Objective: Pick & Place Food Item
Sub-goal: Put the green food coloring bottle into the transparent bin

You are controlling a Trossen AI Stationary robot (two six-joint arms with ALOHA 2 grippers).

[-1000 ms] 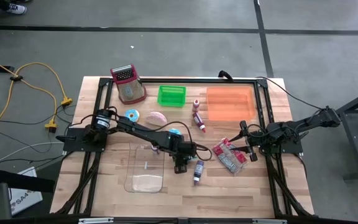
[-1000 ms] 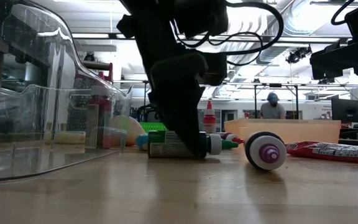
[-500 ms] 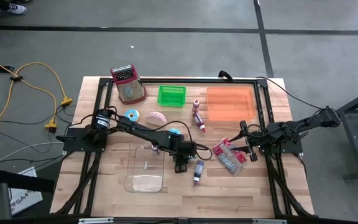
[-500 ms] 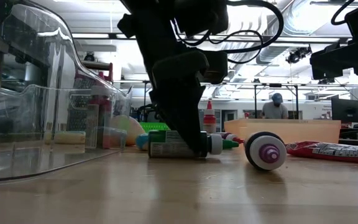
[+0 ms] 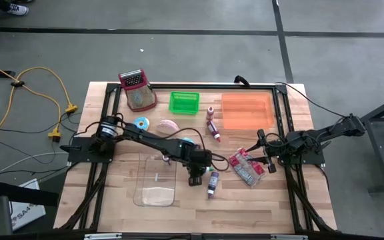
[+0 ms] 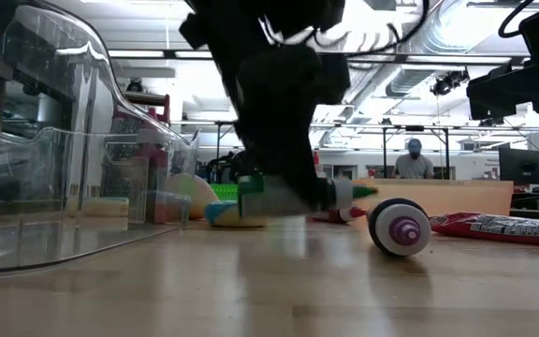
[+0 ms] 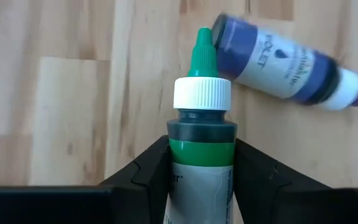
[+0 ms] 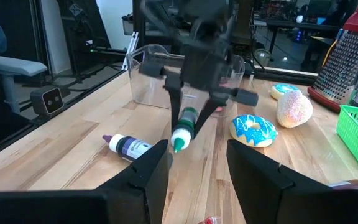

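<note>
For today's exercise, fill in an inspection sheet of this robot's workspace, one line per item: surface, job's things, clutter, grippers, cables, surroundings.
Surface: wooden table, bare in front.
Job's things: green-capped bottle, lifted off the table; clear container.
Clutter: purple bottle, donuts, grater, green basket, orange bin, snack packet.
Grippers: left gripper shut on the green-capped bottle; right gripper open, waiting near the packet.
Cables: yellow cord on the floor.
Surroundings: a person far behind.

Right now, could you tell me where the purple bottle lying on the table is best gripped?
Across the middle of the purple bottle's round body, coming from above: it lies on its side on the table, long flanks exposed, tip tapering.
</note>
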